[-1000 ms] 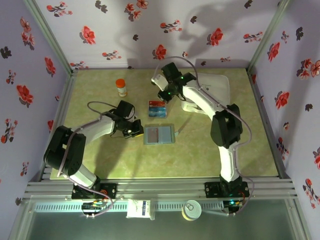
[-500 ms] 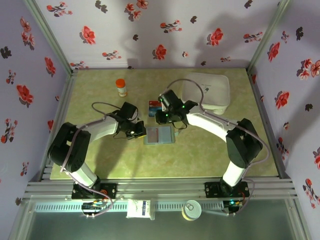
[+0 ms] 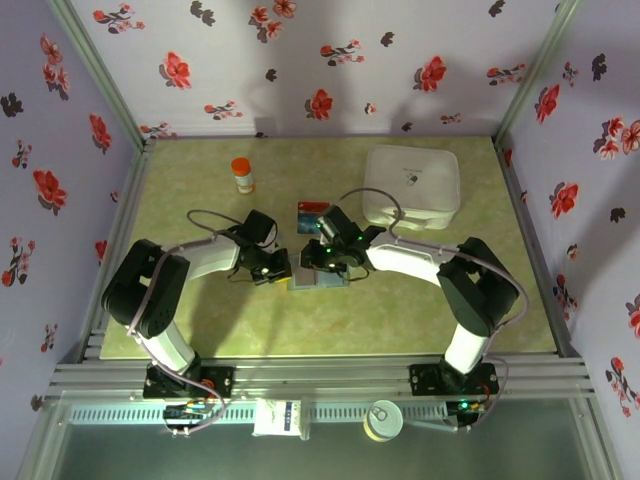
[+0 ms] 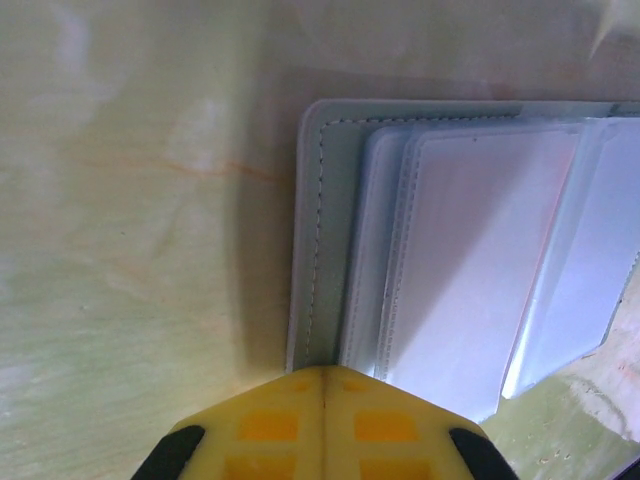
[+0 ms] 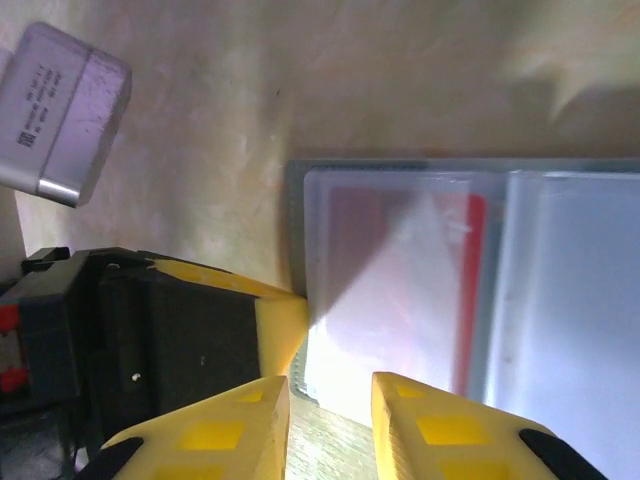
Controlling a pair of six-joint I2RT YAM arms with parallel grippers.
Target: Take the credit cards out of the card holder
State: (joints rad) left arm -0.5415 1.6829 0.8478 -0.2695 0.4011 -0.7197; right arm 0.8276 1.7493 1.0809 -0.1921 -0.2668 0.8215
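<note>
Though partly hidden overhead, the flat grey-blue stitched card holder point(image 3: 333, 282) lies mid-frame. Left wrist: the left gripper point(image 4: 324, 385), yellow and pressed together, meets its bottom edge. Right wrist: the right gripper point(image 5: 330, 400), slightly spread, sits below a sleeved red card point(image 5: 400, 260).

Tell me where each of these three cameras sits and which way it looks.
Top external: fixed above and behind the arms, looking down on the table; both arms show, with the left claw and right claw at the card holder.
Left wrist: rides the left arm, looking down at the holder's edge past its own shut fingertips.
Right wrist: rides the right arm, looking down at a red card in the holder, between its own parted fingers.
Shared: both wrist views show the holder's clear sleeves.
</note>
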